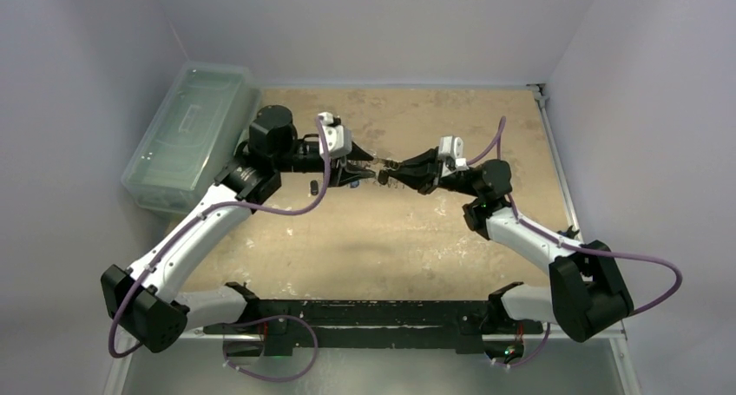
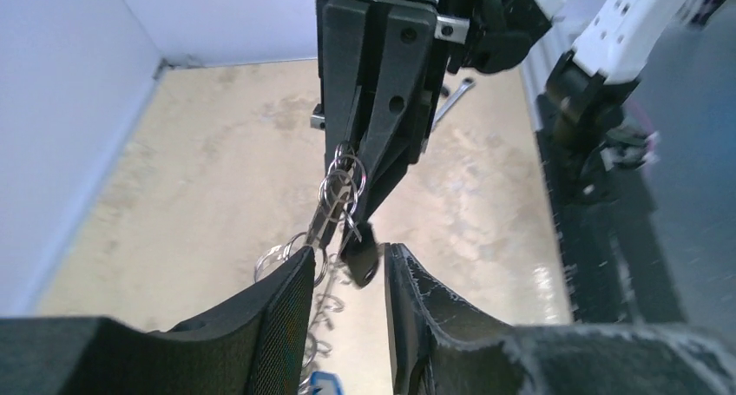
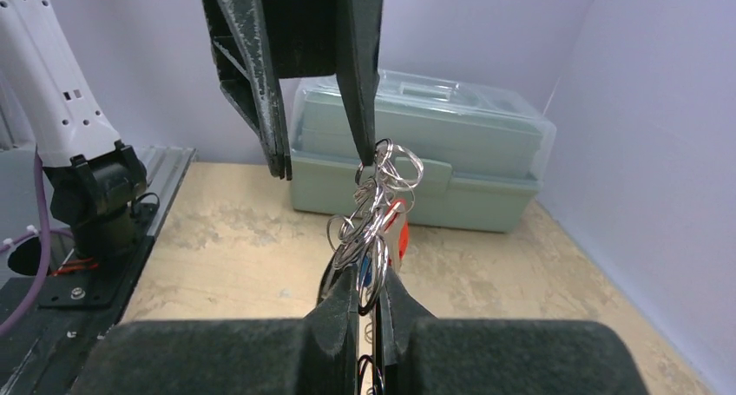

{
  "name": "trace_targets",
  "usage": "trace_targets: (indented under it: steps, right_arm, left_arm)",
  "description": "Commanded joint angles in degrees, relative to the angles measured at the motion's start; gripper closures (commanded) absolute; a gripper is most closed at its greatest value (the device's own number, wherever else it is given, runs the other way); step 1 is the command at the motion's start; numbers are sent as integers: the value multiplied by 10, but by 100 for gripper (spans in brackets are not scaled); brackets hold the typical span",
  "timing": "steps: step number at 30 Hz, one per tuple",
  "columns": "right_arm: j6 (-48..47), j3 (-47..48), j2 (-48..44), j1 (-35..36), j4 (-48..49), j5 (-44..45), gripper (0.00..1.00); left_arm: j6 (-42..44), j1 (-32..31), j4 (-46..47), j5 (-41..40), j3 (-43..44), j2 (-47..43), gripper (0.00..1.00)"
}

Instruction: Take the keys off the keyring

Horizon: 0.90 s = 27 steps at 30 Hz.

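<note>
Evidently the right pincer (image 3: 358,284) pinches the keyring (image 3: 375,206) mid-frame, held above the desk (image 3: 234,239) so its keys (image 3: 397,230) dangle free; the left pincer (image 3: 323,162), spread, touches it with one fingertip.

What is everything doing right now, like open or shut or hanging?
right gripper, shut on the keyring
left gripper, open, one finger against the keyring
keys, on the keyring, hanging in the air
toolbox, lid shut
</note>
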Motion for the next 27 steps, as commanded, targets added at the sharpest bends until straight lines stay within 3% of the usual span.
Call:
trace_targets:
  steps: [1,5,10,15,22,27]
  right_arm:
    - [20,-5,-22,3,65,-21,100]
    - [20,-8,-19,4,63,-19,100]
    - [29,-11,-17,5,62,-12,100]
    - [28,-14,-16,10,42,9,100]
    - [43,-17,-14,16,39,28,100]
    - [41,-21,-13,19,39,33,100]
  left_arm:
    - [246,-7,-61,-46,4,-35,66]
    - [392,-60,-46,-117,-37,-83,68]
    - [573,-162,-3,-232,-105,-126,55]
    - [624,-223,31,-313,-130,-127,53]
    - [655,-267,73,-391,-151,-113,75]
    - [657,-267,107,-424,-150,-101,77]
